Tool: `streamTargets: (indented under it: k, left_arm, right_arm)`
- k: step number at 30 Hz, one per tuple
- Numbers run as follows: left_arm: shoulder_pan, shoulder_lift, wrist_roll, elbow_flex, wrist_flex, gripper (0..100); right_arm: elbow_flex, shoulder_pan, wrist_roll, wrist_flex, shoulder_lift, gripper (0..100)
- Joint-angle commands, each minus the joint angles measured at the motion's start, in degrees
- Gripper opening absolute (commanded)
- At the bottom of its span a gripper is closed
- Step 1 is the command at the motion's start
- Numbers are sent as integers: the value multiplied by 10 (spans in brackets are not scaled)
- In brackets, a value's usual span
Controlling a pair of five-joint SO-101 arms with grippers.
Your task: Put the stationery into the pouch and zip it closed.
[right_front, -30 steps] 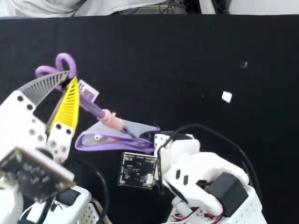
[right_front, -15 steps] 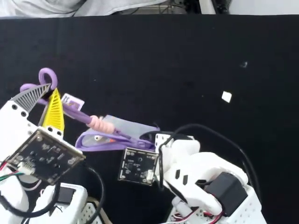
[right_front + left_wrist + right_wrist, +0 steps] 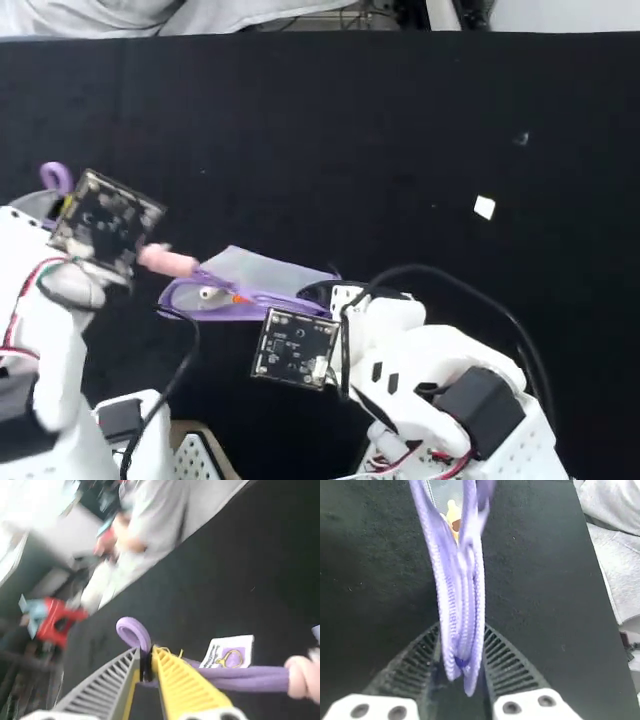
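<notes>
While the left gripper (image 3: 146, 656) has its grey and yellow fingers pressed together on the thin purple cord strap (image 3: 240, 676), right beside the strap's curled loop (image 3: 132, 630), a pink knot (image 3: 300, 677) and a white and purple paper tag (image 3: 227, 652) sit farther along the strap from those fingers. The right gripper (image 3: 462, 630) is clamped on the near end of the flat purple zip pouch (image 3: 451, 575), which stretches away from its fingers over the black table (image 3: 370, 580). A small yellow and orange item (image 3: 452, 519) shows inside the pouch at the far end.
</notes>
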Motion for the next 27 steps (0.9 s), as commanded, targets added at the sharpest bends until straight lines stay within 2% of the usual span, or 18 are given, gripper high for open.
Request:
streamTargets:
  k: [1, 9, 17, 19, 22, 27]
  left_arm:
    - [-93, -34, -3, 78, -106, 30]
    - [-168, -81, -25, 201, -224, 30]
    - [-176, -79, -24, 234, -270, 30]
    - [-167, -82, -13, 235, -265, 30]
    - [-118, -84, 20, 219, -225, 30]
    - [-23, -84, 55, 129, -102, 29]
  right_arm:
    - [-13, 16, -6, 12, 67, 11]
    - [-58, 12, -27, -54, 196, 11]
    - [-58, 15, -30, -73, 219, 11]
    - [-61, 12, -32, -75, 219, 11]
    - [-80, 11, -47, -78, 222, 11]
    - [-100, -17, -68, -75, 222, 15]
